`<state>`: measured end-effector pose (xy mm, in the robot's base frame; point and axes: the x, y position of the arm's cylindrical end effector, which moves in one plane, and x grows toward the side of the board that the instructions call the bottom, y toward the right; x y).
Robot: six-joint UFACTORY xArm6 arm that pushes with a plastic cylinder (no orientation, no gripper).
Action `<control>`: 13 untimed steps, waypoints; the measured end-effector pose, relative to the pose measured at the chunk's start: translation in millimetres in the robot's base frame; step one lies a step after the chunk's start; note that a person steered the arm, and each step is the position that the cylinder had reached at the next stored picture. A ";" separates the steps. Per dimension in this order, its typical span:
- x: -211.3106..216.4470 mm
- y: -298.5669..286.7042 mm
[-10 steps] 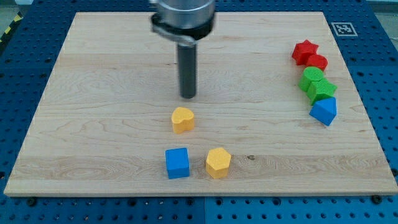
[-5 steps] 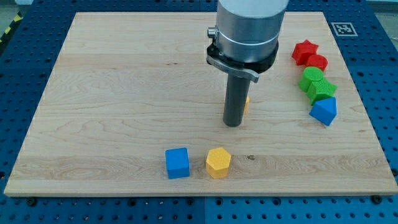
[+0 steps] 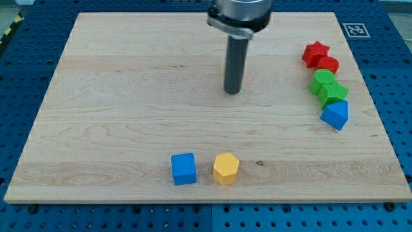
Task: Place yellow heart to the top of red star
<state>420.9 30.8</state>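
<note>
Resting on the wooden board [image 3: 116, 96], my tip [image 3: 232, 92] stands a little above the board's middle and towards the view's right, with bare wood all around it and no block touching it. It is a plain rod with no jaws, so it holds nothing. The dark rod rises straight up from the tip to the grey metal collar [image 3: 238, 14] at the view's top edge, upright and not tilted.

The yellow heart does not show anywhere in the view, and I cannot tell where it lies.

The red star [image 3: 315, 53] sits near the board's right edge, well apart from my tip and slightly higher in the view. It heads a tight column: a second red block [image 3: 329, 64] touches it just below, then two green blocks [image 3: 324, 80] [image 3: 333, 93], then a blue block [image 3: 335, 115] at the bottom.

Well below my tip, near the board's lower edge, a blue cube [image 3: 183, 169] and a yellow hexagonal block [image 3: 226, 168] stand side by side, close but apart. A printed marker [image 3: 353, 29] sits just outside the board's top right corner.
</note>
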 end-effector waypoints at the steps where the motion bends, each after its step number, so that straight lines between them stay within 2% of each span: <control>1: -44.7 -4.7; 2: -89.7 -3.5; 3: -79.7 -4.6; 4: -47.4 -4.4; 5: -36.6 24.5; 6: -62.1 50.6; 7: -88.3 53.1; 8: -76.1 18.8; 9: -80.7 -41.8; 10: -113.7 -42.3; 12: -115.3 106.7; 13: -114.3 139.4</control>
<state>306.6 170.3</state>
